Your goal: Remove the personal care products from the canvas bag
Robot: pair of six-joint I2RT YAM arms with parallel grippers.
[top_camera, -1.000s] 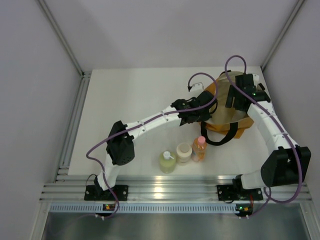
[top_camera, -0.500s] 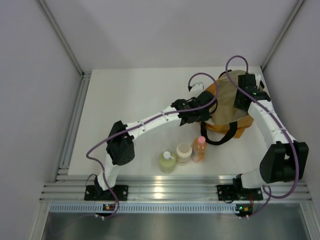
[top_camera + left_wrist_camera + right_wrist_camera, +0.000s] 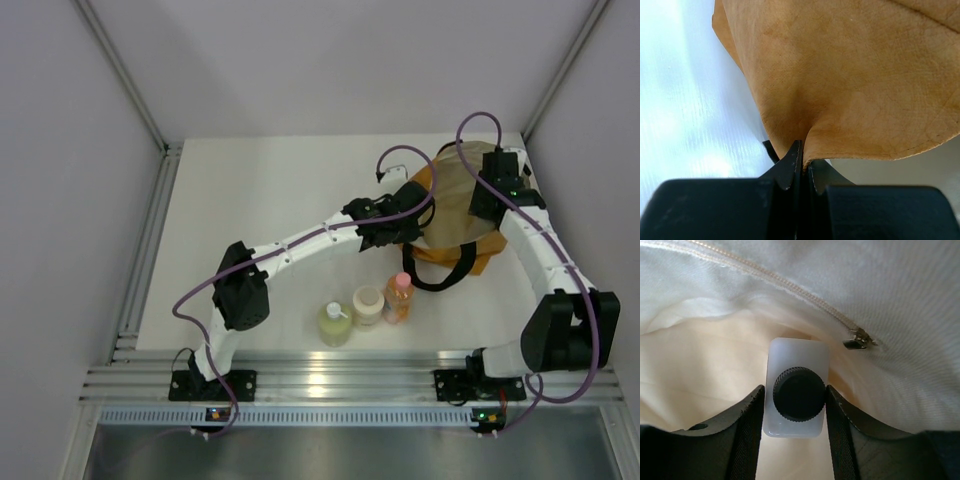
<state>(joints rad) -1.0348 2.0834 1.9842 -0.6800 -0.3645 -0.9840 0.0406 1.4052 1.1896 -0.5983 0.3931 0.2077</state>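
Note:
The mustard canvas bag (image 3: 455, 205) lies at the table's far right with its mouth held up. My left gripper (image 3: 803, 162) is shut on the bag's tan rim (image 3: 850, 85), seen beside the left arm's wrist (image 3: 395, 225) in the top view. My right gripper (image 3: 795, 402) reaches down inside the bag, and its fingers (image 3: 747, 430) press both sides of a clear square bottle with a black cap (image 3: 799, 392). Outside the bag stand a yellow-green pump bottle (image 3: 335, 323), a cream jar (image 3: 368, 305) and an orange bottle with a pink cap (image 3: 399, 298).
The bag's black strap handles (image 3: 440, 270) loop toward the three standing containers. A zipper pull (image 3: 860, 338) and cream lining (image 3: 700, 370) surround the right gripper. Grey walls enclose the table, and an aluminium rail (image 3: 330, 380) runs along the near edge.
The right gripper has closed from wide open onto the black-capped bottle inside the bag, and its wrist shifted slightly right. The left arm has kept still on the bag's rim.

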